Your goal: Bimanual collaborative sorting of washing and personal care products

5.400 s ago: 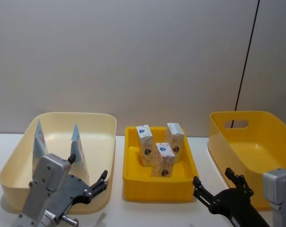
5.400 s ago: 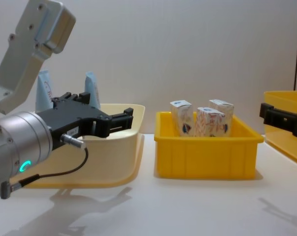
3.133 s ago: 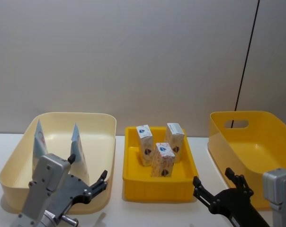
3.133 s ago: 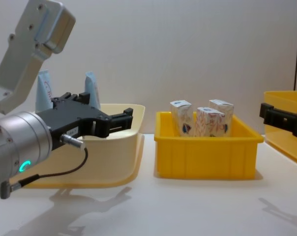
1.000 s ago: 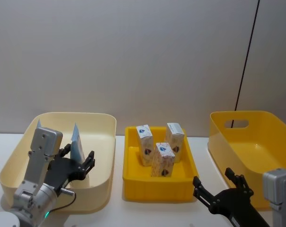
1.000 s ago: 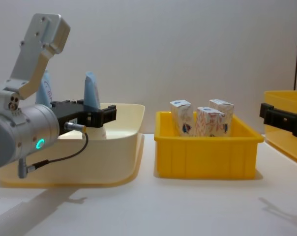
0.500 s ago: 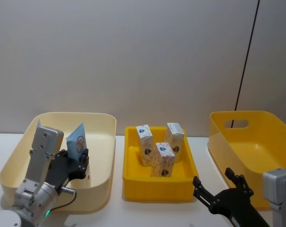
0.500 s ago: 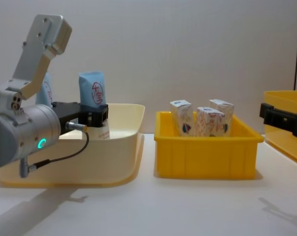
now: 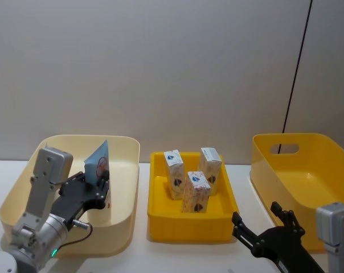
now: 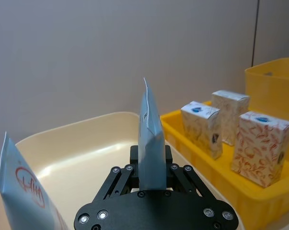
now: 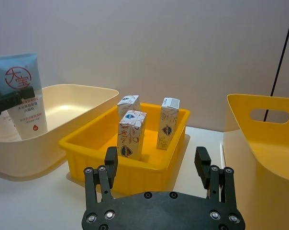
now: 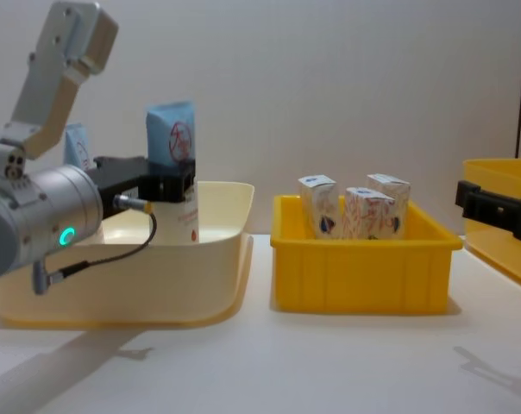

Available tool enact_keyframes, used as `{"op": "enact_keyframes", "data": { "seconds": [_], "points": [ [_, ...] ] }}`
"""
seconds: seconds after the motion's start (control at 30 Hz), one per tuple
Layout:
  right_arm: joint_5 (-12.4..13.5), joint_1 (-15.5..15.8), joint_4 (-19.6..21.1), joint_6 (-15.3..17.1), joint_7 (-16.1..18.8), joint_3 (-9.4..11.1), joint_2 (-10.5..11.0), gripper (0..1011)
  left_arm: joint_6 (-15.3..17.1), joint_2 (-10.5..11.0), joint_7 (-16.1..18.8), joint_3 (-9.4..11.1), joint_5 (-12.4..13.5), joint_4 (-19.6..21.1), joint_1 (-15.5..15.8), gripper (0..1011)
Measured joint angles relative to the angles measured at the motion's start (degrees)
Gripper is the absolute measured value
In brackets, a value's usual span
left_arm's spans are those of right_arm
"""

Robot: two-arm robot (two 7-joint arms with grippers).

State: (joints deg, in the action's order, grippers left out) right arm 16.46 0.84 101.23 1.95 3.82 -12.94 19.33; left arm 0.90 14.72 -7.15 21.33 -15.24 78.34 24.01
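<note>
Nearest the robot, the right gripper [image 11: 156, 165] is held low at the front right with its jaws spread wide and nothing between them. The left gripper [image 10: 151, 168] is closed on a pale-blue tube [image 10: 150, 136], which is clamped across its middle, so the long axis stands upright and the crimped end rises above the fingers. From the chest view the tube [image 12: 172, 134] is seen over the cream bin [image 12: 217, 250], near its right wall (whether the cap end touches the bin floor cannot be told).

The turning relation is judged to be this: the tube is already in the left arm's hold, and the right gripper [image 9: 257, 219] lies well apart from it, to the right, with the middle yellow tray [image 9: 189, 226] between the two. Any handover would call for the upper or lower part of the tube to be presented sideways, since both are left free.

Farther back, three white cartons [image 9: 197, 190] stand upright in the middle tray, a second tube [image 10: 20, 184] is left in the cream bin, and the large yellow bin [image 9: 308, 142] is set at the far right.
</note>
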Motion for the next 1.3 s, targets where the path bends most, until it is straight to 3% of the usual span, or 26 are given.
{"op": "enact_keyframes", "data": {
  "seconds": [0.37,0.6,0.93,1.3],
  "points": [
    [0.0,0.0,0.0,0.0,0.0,0.0,0.0,1001,-3.66,1.66,-7.15,-1.02,-3.14,2.81,0.58,252],
    [0.0,0.0,0.0,0.0,0.0,0.0,0.0,1001,-4.51,2.27,-12.74,-1.44,-6.79,4.82,1.13,251],
    [0.0,0.0,0.0,0.0,0.0,0.0,0.0,1001,-3.57,2.16,-18.76,-0.86,-11.86,6.28,1.81,251],
    [0.0,0.0,0.0,0.0,0.0,0.0,0.0,1001,-0.4,0.61,-24.62,1.51,-17.58,6.42,2.66,252]
  ]
}}
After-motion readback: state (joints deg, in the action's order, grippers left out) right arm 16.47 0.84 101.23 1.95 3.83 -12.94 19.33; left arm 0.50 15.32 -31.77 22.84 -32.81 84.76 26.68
